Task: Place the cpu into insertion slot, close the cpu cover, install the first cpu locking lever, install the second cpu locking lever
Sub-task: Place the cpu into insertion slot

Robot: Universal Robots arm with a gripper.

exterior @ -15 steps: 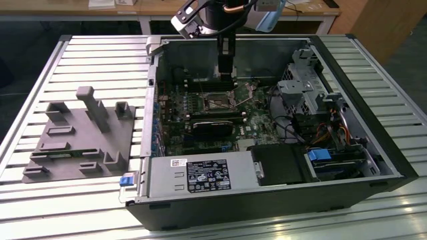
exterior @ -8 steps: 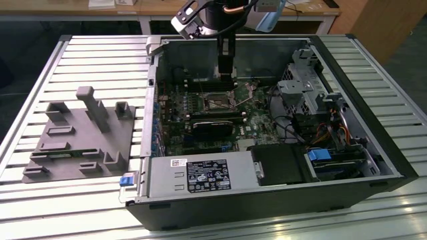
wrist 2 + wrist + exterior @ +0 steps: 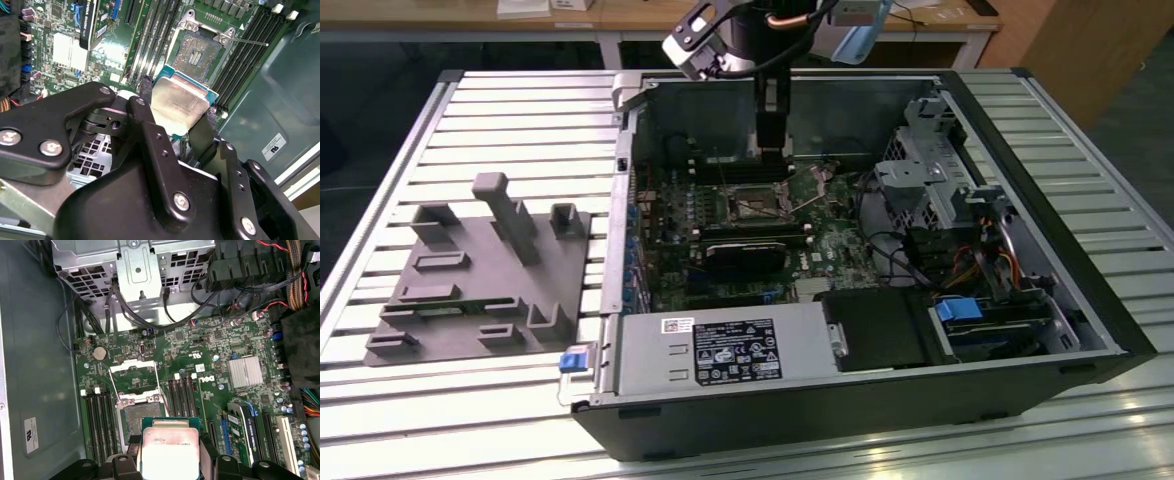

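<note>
Inside the open computer case [image 3: 854, 412], toward its far wall in the exterior view, the gripper [image 3: 775, 150] pinches the cpu [image 3: 170, 452] by two opposite edges, well above the bare socket [image 3: 141, 416] and not touching it. The cpu cover [image 3: 134, 371] lies swung open to the right of the socket. The chip looks light, stiff and delicate underneath, so the edges seem the safest hold.
</note>
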